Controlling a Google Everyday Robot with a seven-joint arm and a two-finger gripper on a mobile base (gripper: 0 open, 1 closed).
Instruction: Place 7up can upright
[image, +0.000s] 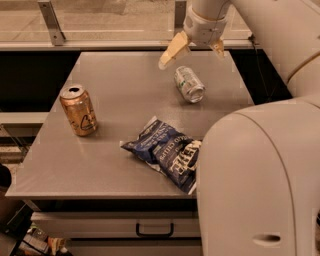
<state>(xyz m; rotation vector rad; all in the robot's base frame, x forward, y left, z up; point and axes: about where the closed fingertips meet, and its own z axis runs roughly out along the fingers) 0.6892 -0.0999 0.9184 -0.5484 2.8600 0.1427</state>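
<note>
The 7up can, silver-white with green markings, lies on its side on the grey table, right of centre toward the back, with its silver top facing the front right. My gripper hangs just above and behind the can. Its fingers are spread wide apart and hold nothing. The can lies below the gap between them, apart from both.
An orange-gold can stands upright at the table's left. A dark blue chip bag lies at the front centre. My arm's large white body fills the right foreground. A metal rail runs behind the table.
</note>
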